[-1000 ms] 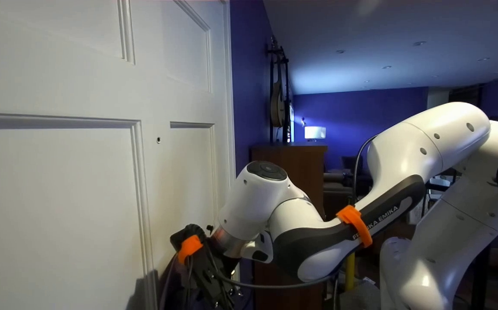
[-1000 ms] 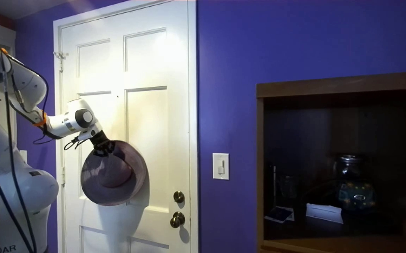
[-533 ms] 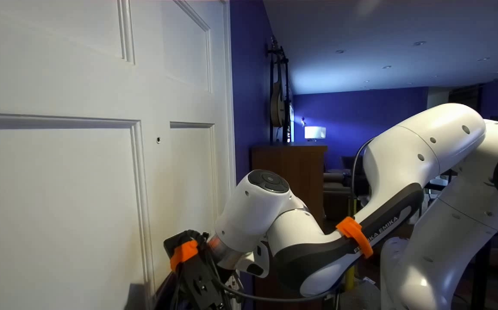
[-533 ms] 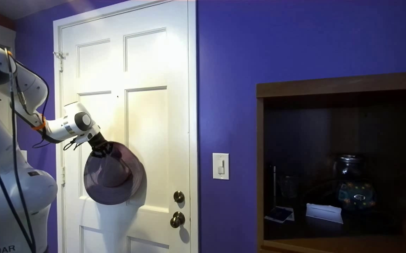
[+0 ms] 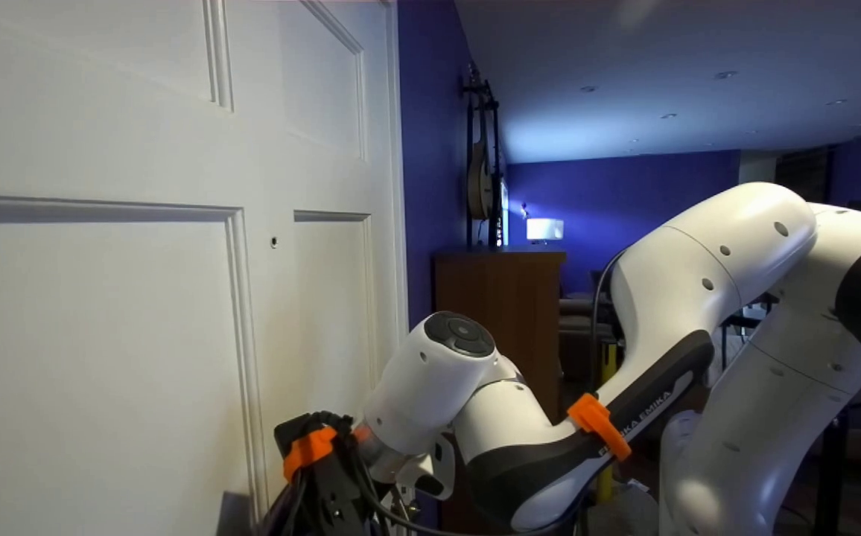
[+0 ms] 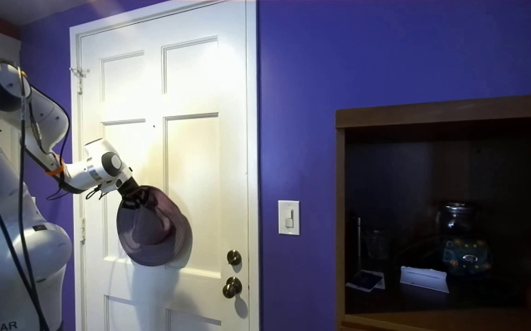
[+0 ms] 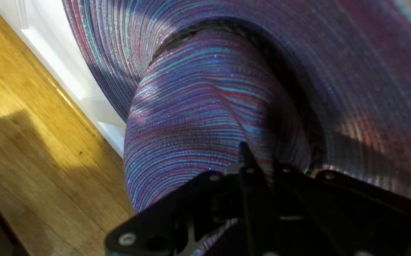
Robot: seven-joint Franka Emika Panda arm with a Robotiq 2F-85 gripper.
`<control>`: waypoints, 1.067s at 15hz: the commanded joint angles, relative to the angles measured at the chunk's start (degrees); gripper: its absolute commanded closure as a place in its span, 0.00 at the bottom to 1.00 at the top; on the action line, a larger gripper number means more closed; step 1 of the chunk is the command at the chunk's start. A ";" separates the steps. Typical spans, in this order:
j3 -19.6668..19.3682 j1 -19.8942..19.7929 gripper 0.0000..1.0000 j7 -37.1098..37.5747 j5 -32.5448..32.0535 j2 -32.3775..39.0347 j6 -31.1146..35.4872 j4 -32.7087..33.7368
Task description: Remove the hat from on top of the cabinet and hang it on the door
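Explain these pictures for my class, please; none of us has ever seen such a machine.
The machine is a white robot arm; its black end effector works like a hand. Two views come from cameras outside the robot; the close-up comes from one riding on the arm. The end effector pinches a striped purple hat, held in front of a white door; whether hat and door touch is unclear. In an exterior view, right of the door, an open wooden cabinet holds what look like a jar and a white card; much else inside is dim.
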 commanded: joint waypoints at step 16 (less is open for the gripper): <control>5.40 -5.94 0.26 1.23 -1.17 4.81 8.22 0.86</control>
